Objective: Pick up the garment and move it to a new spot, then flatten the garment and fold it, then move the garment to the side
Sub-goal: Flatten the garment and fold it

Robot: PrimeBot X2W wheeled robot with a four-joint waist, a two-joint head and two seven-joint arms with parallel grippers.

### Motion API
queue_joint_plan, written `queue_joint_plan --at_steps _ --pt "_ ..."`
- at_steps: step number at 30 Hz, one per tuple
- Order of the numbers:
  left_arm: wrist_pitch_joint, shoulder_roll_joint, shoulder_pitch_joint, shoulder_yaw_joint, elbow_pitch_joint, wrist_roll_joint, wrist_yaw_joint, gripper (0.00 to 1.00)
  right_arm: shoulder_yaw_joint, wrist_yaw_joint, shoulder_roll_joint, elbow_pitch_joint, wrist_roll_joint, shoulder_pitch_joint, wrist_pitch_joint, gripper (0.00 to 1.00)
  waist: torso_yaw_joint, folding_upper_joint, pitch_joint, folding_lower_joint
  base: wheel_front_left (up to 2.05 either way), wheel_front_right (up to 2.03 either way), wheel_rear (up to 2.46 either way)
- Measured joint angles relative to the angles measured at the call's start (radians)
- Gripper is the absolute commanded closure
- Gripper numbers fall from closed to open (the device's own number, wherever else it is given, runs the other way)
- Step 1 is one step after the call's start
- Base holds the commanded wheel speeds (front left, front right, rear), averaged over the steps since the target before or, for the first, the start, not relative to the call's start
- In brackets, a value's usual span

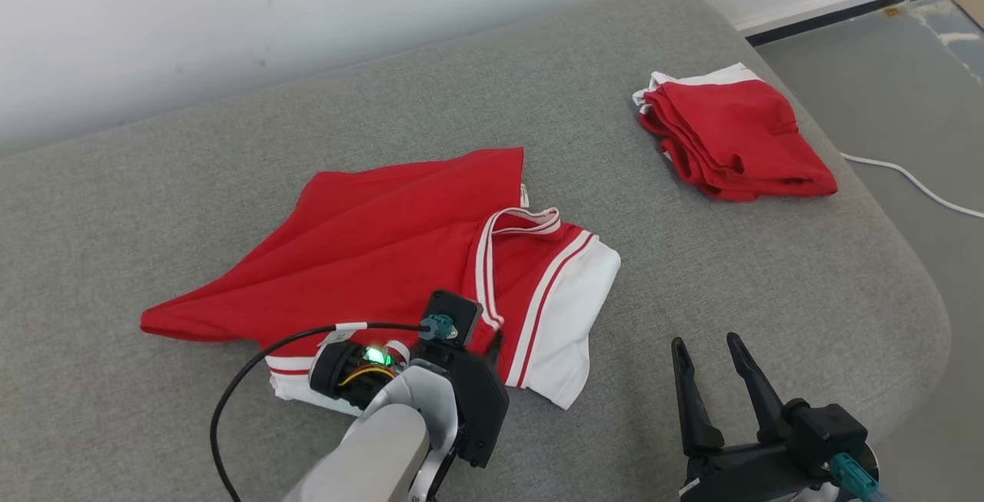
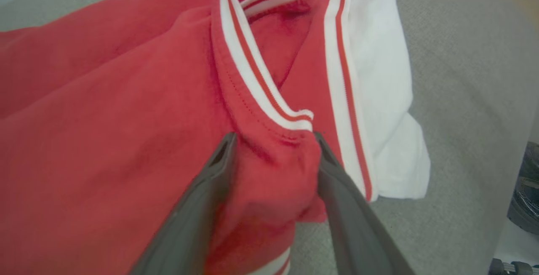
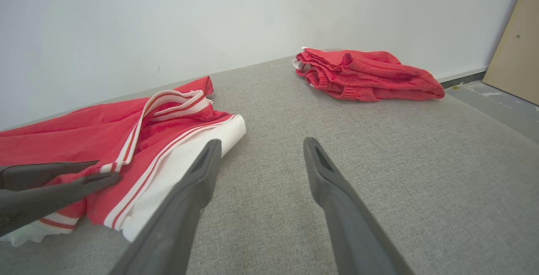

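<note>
The red, white-trimmed garment (image 1: 384,248) lies spread mid-cushion on the grey cushion (image 1: 769,271). The left gripper (image 2: 273,137) stands with jaws wide apart, astride a ridge of red cloth below the collar. The right gripper (image 1: 706,342) hovers near the front edge, jaws open, empty.

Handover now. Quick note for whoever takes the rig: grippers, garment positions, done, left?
Left gripper: jaws apart, straddling a bunch of cloth just below the striped collar of the red jersey with white sleeves; not clamped.
Right gripper: open, empty, over bare grey upholstered cushion, right of the jersey.
Jersey: rumpled mid-cushion, neither flat nor folded.
Folded red garment: far right corner, apart.
Done: nothing visible on the jersey.
To do: lift, relocate, flatten, fold, set aside.
</note>
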Motion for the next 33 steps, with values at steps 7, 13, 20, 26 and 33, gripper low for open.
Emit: queue_joint_plan --at_steps 7,13,20,26,33 --pt "-0.062 -0.003 -0.033 0.006 0.004 -0.014 -0.009 1.00 0.004 0.000 0.000 -0.001 0.004 -0.007 0.000 0.00 0.012 0.0000 -0.001 0.0001 0.00 0.00 0.00" --pt "-0.162 -0.005 -0.171 0.030 -0.076 -0.064 -0.053 1.00 0.009 0.000 0.000 0.000 0.004 -0.011 0.000 0.00 0.019 0.0000 -0.001 0.0000 0.00 0.00 0.00" --pt "-0.306 -0.007 -0.396 0.001 -0.291 -0.264 -0.068 1.00 0.026 0.000 0.000 0.008 0.010 -0.020 0.000 0.00 0.012 0.0000 -0.001 0.0000 0.00 0.00 0.00" --pt "-0.428 -0.008 -0.557 0.010 -0.479 -0.506 -0.033 1.00 0.040 0.000 0.000 0.019 0.013 -0.023 0.000 0.00 0.001 0.0000 -0.010 0.0000 0.00 0.00 0.00" --pt "-0.435 -0.010 -0.548 0.201 -0.670 -0.565 0.011 1.00 0.031 0.000 0.000 0.019 0.014 -0.026 -0.001 0.00 0.024 0.0000 -0.007 0.0000 0.00 0.00 0.00"
